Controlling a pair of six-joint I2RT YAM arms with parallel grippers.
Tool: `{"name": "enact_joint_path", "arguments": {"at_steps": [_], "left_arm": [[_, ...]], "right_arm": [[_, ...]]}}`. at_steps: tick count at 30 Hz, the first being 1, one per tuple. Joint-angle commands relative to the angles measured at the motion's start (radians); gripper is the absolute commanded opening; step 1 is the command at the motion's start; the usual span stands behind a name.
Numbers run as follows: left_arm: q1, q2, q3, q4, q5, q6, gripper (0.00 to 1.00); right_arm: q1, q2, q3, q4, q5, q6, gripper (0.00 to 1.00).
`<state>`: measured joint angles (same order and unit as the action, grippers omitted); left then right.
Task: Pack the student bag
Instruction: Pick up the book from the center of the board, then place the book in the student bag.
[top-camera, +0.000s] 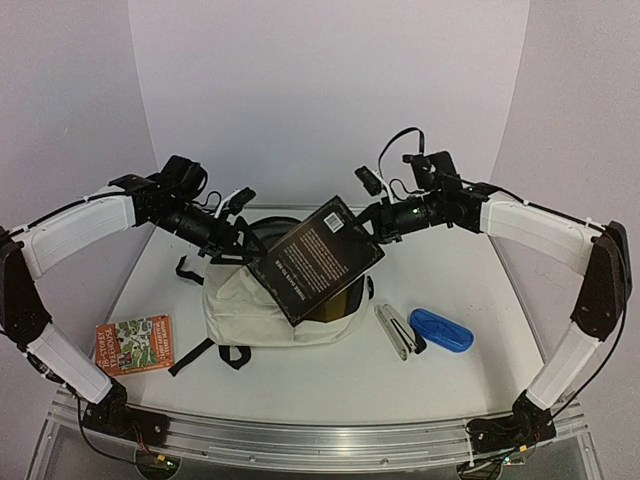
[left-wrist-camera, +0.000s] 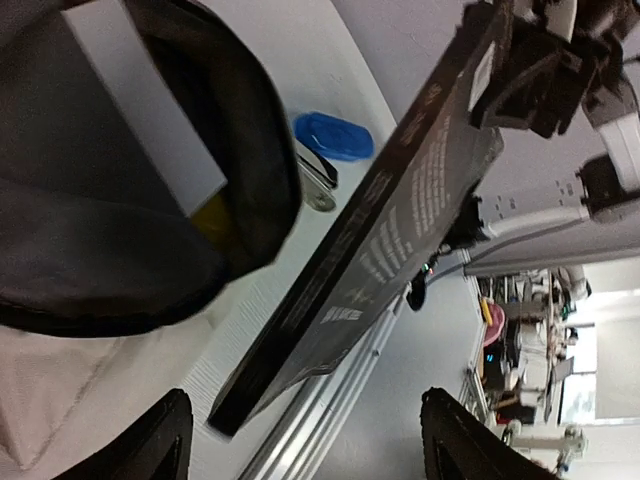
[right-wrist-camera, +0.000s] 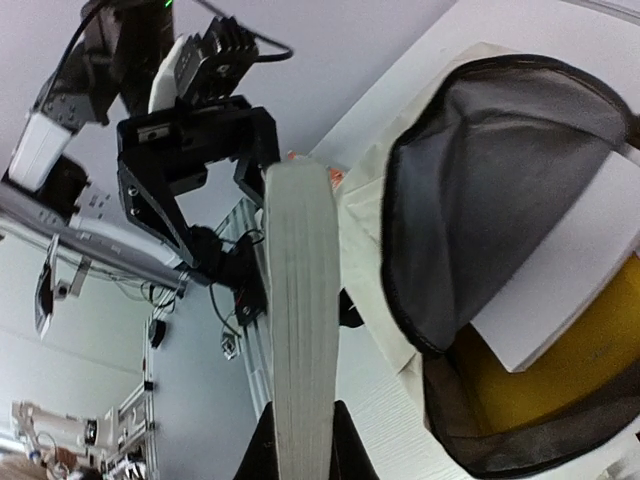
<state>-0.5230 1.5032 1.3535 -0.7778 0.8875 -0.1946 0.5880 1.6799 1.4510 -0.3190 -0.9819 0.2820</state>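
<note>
The student bag (top-camera: 245, 310) lies at frame centre, mouth open below the black book (top-camera: 320, 255); judged soft and limp, it is best taken by its zippered rim (right-wrist-camera: 392, 230); right gripper (right-wrist-camera: 300, 445) clamps the book; left gripper (left-wrist-camera: 305, 445) jaws stand apart.

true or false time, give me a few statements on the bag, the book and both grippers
The right gripper holds the black book over the student bag. True.
The left gripper is clamped on the book. False: it is open, not gripping it.
The blue case is inside the bag. False: it lies on the table, to the bag's right.
The bag is open, with a white item and a yellow item inside. True.
</note>
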Motion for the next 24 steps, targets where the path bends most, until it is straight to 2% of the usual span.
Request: {"name": "enact_joint_path", "arguments": {"at_steps": [1,5,10,12,14,16,21,24], "left_arm": [[0.147,-0.083,-0.132,0.27,-0.149,-0.272,0.81],[0.181,-0.094,-0.22,0.356,-0.269,-0.397,0.85],[0.181,-0.037,-0.238,0.415,-0.256,-0.451,0.85],[0.181,-0.017,-0.231,0.43,-0.248,-0.453,0.8],[0.181,0.009,-0.216,0.434,-0.234,-0.446,0.67],[0.181,0.047,-0.196,0.433,-0.212,-0.439,0.61],[0.181,0.14,-0.138,0.406,-0.184,-0.427,0.61],[0.181,0.167,-0.137,0.481,-0.129,-0.455,0.59]], "right_arm": [[-0.122,-0.105,-0.103,0.274,0.136,0.271,0.0],[-0.141,-0.14,-0.146,0.289,0.193,0.305,0.0],[-0.166,-0.169,-0.182,0.29,0.268,0.354,0.0],[-0.177,-0.179,-0.192,0.292,0.284,0.373,0.0],[-0.179,-0.187,-0.199,0.298,0.295,0.387,0.0],[-0.179,-0.193,-0.206,0.304,0.305,0.399,0.0],[-0.179,-0.208,-0.216,0.311,0.306,0.414,0.0],[-0.178,-0.214,-0.224,0.311,0.313,0.423,0.0]]}}
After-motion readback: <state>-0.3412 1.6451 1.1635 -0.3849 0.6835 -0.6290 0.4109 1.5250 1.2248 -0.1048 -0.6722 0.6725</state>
